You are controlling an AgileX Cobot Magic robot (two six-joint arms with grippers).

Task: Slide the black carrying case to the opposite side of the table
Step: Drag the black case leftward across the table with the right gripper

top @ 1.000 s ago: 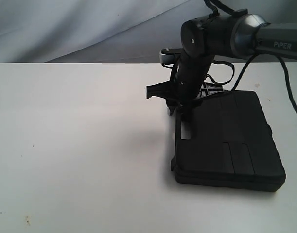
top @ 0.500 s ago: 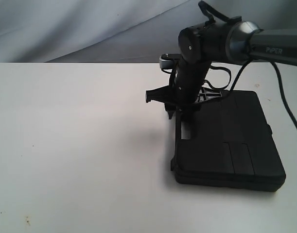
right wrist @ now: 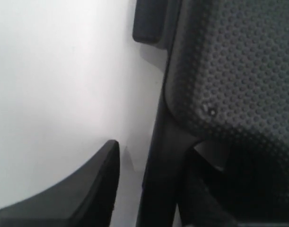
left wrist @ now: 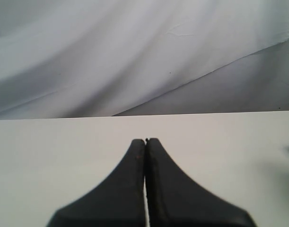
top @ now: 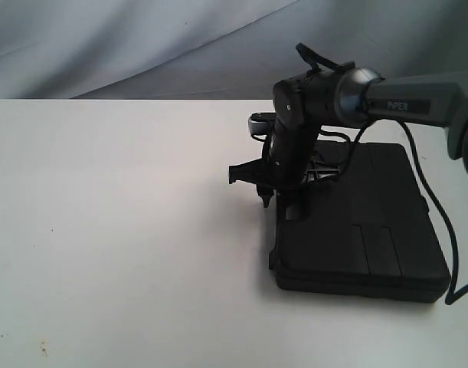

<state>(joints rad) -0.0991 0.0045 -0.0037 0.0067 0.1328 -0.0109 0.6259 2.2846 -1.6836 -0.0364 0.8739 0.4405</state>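
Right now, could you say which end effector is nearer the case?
Right. The right end effector stands open astride the case's handle edge; the left end effector, shut, faces bare table and the cloth backdrop.

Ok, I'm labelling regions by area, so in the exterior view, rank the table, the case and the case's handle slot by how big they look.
Largest to smallest:
1. table, fills most of the frame
2. case
3. handle slot, only a sliver shows

a pale grey cloth backdrop [top: 103,46] spans the exterior view from ten to two o'clock, crossed by soft diagonal folds, lighter toward ten o'clock. the left wrist view shows the same cloth [left wrist: 111,56], a bright drape over darker grey.
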